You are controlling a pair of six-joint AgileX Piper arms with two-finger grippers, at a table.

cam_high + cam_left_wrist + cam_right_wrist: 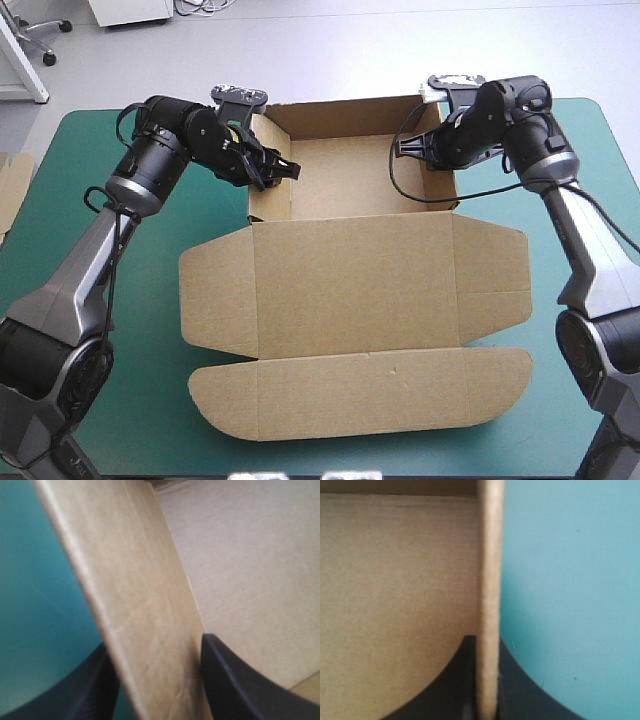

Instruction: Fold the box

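Now the box (350, 270) sits on the tabletop (145, 320), walls up, lid flat. Left end effector (155, 642) is part open around a side wall and right end effector (486, 639) clamps the other; board seems light, stiff: grip edges.

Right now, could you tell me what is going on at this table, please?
Two robot arms are working on a brown box on the teal-green cover. The far part of the box stands as an open tray with its walls raised. The lid lies flat toward the near edge. The left gripper is part open around the tray's left wall, and the right gripper is shut on the right wall. Each has one finger inside the tray and one outside.
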